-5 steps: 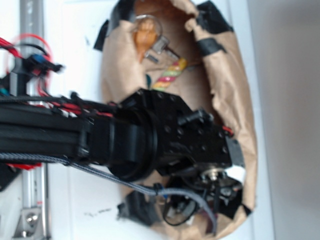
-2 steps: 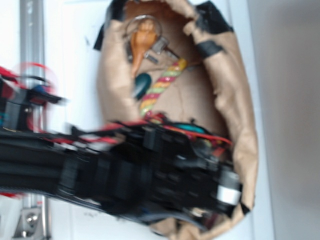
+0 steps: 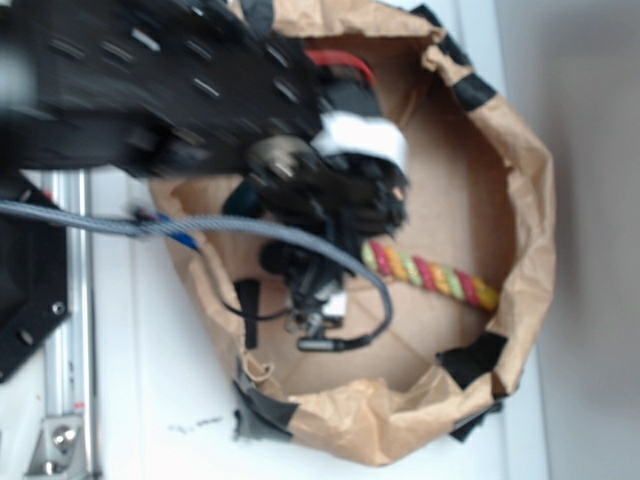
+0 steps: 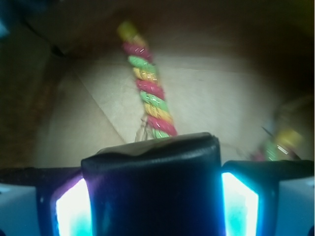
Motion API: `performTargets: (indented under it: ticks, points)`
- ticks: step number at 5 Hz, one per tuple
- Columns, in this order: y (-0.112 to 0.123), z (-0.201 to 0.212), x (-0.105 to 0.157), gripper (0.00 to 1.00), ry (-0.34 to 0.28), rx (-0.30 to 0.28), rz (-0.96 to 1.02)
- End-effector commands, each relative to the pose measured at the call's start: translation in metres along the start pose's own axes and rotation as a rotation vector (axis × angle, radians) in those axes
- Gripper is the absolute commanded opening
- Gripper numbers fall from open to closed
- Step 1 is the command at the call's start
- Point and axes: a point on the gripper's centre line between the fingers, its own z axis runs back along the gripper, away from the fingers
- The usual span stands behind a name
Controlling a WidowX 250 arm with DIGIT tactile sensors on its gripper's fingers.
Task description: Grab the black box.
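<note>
In the wrist view the black box (image 4: pixel 152 167) fills the space between my two fingers, glossy, with a rounded top edge. My gripper (image 4: pixel 155 201) is shut on it, one lit pad (image 4: pixel 71 206) pressing its left side and the other its right. It hangs above the brown paper floor. In the exterior view my gripper (image 3: pixel 312 285) points down inside the brown paper nest (image 3: pixel 520 190); I cannot make out the box there among the dark blurred parts.
A red, yellow and green twisted rope (image 3: pixel 430 275) lies on the nest floor just right of the gripper, and ahead of it as the rope (image 4: pixel 147 93) in the wrist view. A small yellow-green toy (image 4: pixel 283 142) lies right. A metal rail (image 3: pixel 70 300) runs down the left.
The arm has swung from the bottom of the exterior view to the top left. The rope now lies at the lower right, and the orange and dark green toys no longer show.
</note>
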Motion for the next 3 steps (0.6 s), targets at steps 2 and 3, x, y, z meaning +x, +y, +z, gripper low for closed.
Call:
performTargets:
  ticks: [2, 3]
  points:
    - [-0.011, 0.069, 0.021, 0.00, -0.041, 0.176, 0.092]
    - [-0.006, 0.064, 0.013, 0.00, -0.020, 0.194, 0.058]
